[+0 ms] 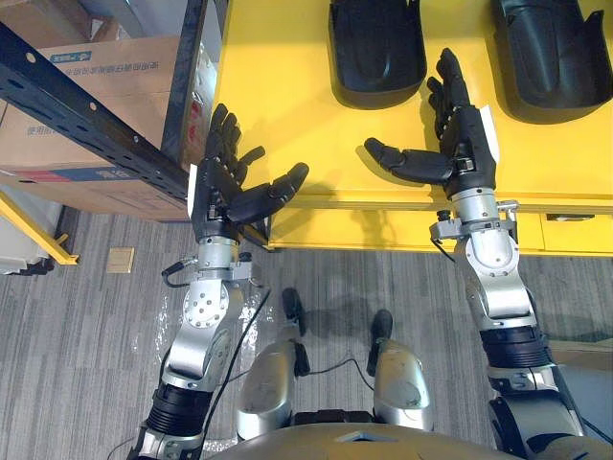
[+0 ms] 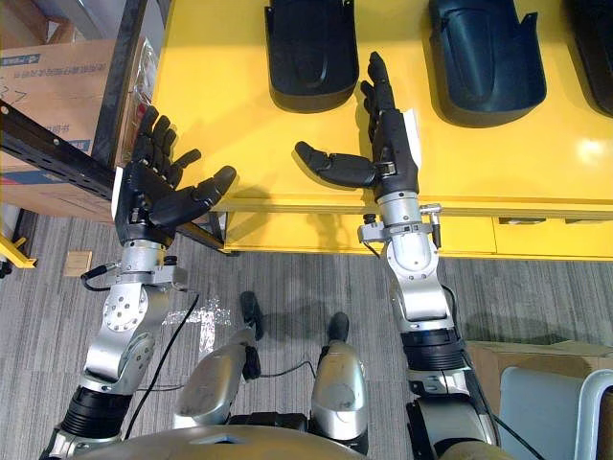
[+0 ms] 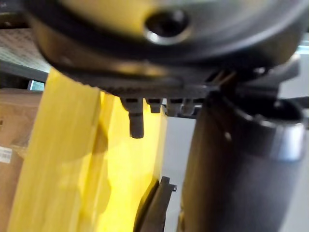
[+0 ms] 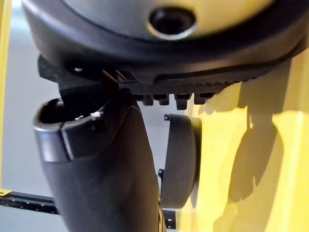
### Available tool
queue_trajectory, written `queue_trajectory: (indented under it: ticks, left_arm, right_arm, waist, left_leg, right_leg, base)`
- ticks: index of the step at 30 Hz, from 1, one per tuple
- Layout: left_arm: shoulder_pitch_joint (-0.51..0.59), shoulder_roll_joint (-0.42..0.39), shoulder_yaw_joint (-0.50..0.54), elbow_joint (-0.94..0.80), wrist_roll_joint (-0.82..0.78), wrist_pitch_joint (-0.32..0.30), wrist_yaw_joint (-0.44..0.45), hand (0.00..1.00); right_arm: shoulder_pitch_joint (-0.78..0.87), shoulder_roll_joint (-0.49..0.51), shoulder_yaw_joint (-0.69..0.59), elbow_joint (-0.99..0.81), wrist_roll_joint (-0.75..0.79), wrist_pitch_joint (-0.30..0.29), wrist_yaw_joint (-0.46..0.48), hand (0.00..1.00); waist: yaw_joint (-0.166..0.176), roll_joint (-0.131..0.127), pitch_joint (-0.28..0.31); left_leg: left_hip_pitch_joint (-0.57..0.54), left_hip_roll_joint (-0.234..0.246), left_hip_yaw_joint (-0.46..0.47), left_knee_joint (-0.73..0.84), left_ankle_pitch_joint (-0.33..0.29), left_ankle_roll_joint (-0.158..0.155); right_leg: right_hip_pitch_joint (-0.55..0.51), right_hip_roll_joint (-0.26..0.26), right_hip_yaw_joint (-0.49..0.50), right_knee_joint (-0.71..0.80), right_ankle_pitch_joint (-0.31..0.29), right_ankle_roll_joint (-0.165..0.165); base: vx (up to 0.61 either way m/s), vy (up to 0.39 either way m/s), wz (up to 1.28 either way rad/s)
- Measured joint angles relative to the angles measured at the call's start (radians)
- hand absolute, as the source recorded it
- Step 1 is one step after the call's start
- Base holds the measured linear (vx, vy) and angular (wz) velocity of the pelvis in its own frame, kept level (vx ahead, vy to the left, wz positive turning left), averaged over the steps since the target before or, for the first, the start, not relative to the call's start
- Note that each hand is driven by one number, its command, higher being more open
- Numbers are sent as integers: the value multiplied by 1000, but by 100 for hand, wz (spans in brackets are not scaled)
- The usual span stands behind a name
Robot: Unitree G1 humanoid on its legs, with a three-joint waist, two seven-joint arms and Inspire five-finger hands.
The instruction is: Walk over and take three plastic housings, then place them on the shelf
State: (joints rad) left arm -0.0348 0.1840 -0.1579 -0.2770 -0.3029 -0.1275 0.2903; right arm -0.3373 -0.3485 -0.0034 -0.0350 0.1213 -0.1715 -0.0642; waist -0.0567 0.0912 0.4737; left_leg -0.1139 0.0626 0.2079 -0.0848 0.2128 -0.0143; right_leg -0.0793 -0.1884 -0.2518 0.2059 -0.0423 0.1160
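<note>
Glossy yellow table (image 1: pixel 287 96), smooth hard top with a straight front edge, carries three black plastic housings along its far side. The left housing (image 1: pixel 376 48) and middle housing (image 1: pixel 551 53) are moulded shells, rounded at the near end, with a raised rim and a dished centre and a slight satin sheen. The third housing (image 2: pixel 599 24) is cut by the frame edge, so its shape cannot be told. All three lie flat and well apart from each other. The right hand (image 1: pixel 460 134) hovers over the table near the front edge, palm turned inward, fingers straight and spread, thumb stretched sideways, holding nothing. Its fingertips point into the gap between the left and middle housings, near the left one's near right corner; contact is not visible. In the right wrist view that housing (image 4: pixel 178 159) shows edge-on past the thumb, thin-walled, on the yellow top. The left hand (image 1: pixel 230 182) hangs at the table's left front corner, also spread wide and empty, well apart from every housing and just beside a dark metal shelf rack (image 1: pixel 96 125) with punched holes. Brown cardboard boxes (image 1: pixel 86 67) sit behind the rack. Grey striped carpet (image 1: pixel 77 335) covers the floor.
</note>
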Motion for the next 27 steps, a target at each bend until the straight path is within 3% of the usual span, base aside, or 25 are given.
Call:
queue_trajectory:
  ticks: [7, 10, 15, 21, 27]
  left_arm:
    - [0, 0, 0, 2, 0, -1, 1, 100]
    - [0, 0, 0, 3, 0, 0, 0, 100]
    - [0, 1, 0, 14, 0, -1, -32, 100]
    - [1, 7, 0, 20, 0, -3, -52, 100]
    - [3, 12, 3, 37, 0, -4, -65, 100]
  right_arm:
    - [-24, -8, -49, -78, -175, -39, -48, 100]
    - [-55, -40, -58, -141, -178, -42, 16, 100]
    - [-133, -181, -22, -159, -191, -50, 197, 100]
    - [-194, -305, 61, -110, -192, -48, 287, 100]
    - [-239, -387, 100, -25, -193, -6, 325, 100]
  waist:
    - [-1, -1, 0]
    - [-1, -2, -1]
    - [0, -26, -13]
    - [4, -37, -19]
    - [11, -38, -19]
  left_leg:
    - [1, 0, -1, 0, 0, 0]
    - [1, 0, -3, 0, 0, 0]
    - [3, 1, -24, 0, 2, 0]
    - [6, 0, -34, 0, 8, 7]
    - [21, 2, -36, -3, 4, 1]
  right_leg:
    - [2, 0, -2, 0, 0, 0]
    - [4, 0, -5, -1, 0, 1]
    - [27, 3, -23, -15, 1, 1]
    - [38, 3, -43, -16, 1, 1]
    - [55, 5, -46, -18, 0, 0]
  base:
    - [0, 0, 0]
    - [0, 0, 2]
    - [9, -8, 11]
    - [15, -19, 6]
    - [0, 0, 0]
